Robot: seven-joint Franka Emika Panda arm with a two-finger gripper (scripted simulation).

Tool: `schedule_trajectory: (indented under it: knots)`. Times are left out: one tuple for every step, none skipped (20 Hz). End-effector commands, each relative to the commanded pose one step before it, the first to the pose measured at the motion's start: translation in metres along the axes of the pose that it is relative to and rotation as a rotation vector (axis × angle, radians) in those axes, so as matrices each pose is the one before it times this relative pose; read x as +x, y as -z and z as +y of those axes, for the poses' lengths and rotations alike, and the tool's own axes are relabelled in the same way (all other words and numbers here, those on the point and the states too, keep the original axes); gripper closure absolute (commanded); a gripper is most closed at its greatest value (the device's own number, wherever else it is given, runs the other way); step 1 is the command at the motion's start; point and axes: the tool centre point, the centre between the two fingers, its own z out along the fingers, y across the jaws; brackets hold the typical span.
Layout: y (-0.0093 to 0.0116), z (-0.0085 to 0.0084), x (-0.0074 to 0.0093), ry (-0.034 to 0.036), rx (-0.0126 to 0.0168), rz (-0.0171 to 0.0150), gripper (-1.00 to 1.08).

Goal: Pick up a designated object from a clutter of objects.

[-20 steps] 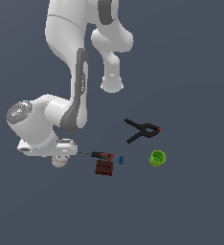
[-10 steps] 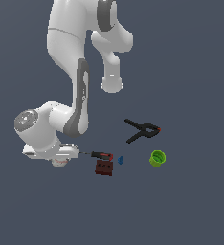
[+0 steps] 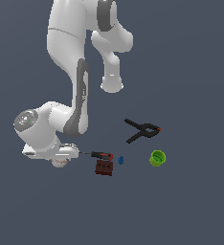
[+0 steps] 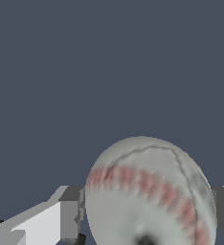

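The white baseball (image 4: 150,196) with red stitching fills the wrist view between two grey fingers (image 4: 71,215), which press against its sides. In the exterior view the baseball (image 3: 60,163) peeks out under the white hand at that view's left, resting at floor level. My gripper (image 3: 60,159) is shut on it. The other clutter lies toward the exterior view's right: a red-handled screwdriver (image 3: 100,154), a dark red-brown block (image 3: 104,167), a tiny blue piece (image 3: 120,160), a black clamp with orange tips (image 3: 142,130) and a small green cup (image 3: 157,158).
The arm's white links (image 3: 80,62) rise above the hand and bend over the scene. The screwdriver's thin tip points toward the hand and ends close beside it. The ground is a plain dark grey surface (image 3: 190,206).
The arm's wrist joint has sunk lower and shifted slightly toward the exterior view's right over the baseball. Since half a second ago it has barely moved. The clutter lies as before.
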Motion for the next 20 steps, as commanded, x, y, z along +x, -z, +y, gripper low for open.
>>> schedule_trajectory:
  knots:
    - [0.00025, -0.00013, 0.00016, 0.00012, -0.00008, 0.00025, 1.08]
    - [0.00088, -0.00032, 0.00006, 0.0, 0.0, 0.0, 1.08]
    - [0.00146, -0.00054, 0.0001, 0.0, 0.0, 0.0, 1.08]
    - [0.00205, -0.00076, 0.00015, 0.0, 0.0, 0.0, 1.08]
    - [0.00265, -0.00098, 0.00019, 0.0, 0.0, 0.0, 1.08]
    - [0.00326, -0.0012, 0.00023, 0.0, 0.0, 0.0, 1.08]
    - [0.00388, -0.00143, 0.00028, 0.0, 0.0, 0.0, 1.08]
    - [0.00451, -0.00166, 0.00032, 0.0, 0.0, 0.0, 1.08]
    - [0.00517, -0.0019, 0.00037, 0.0, 0.0, 0.0, 1.08]
    - [0.00584, -0.00214, 0.00042, 0.0, 0.0, 0.0, 1.08]
    - [0.00654, -0.00239, 0.00048, 0.0, 0.0, 0.0, 1.08]
    - [0.00726, -0.00265, 0.00053, 0.0, 0.0, 0.0, 1.08]
    - [0.00795, -0.00289, 0.00059, 0.0, 0.0, 0.0, 1.08]
    - [0.00859, -0.00312, 0.00064, 0.0, 0.0, 0.0, 1.08]
    - [0.00919, -0.00332, 0.00069, 0.0, 0.0, 0.0, 1.08]
    - [0.00975, -0.00351, 0.00074, 0.0, 0.0, 0.0, 1.08]
    - [0.01028, -0.00369, 0.00079, 0.0, 0.0, 0.0, 1.08]
    - [0.01077, -0.00385, 0.00084, 0.0, 0.0, 0.0, 1.08]
    - [0.01124, -0.004, 0.00089, 0.0, 0.0, 0.0, 1.08]
    - [0.01154, -0.00409, 0.00093, 0.0, 0.0, 0.0, 1.08]
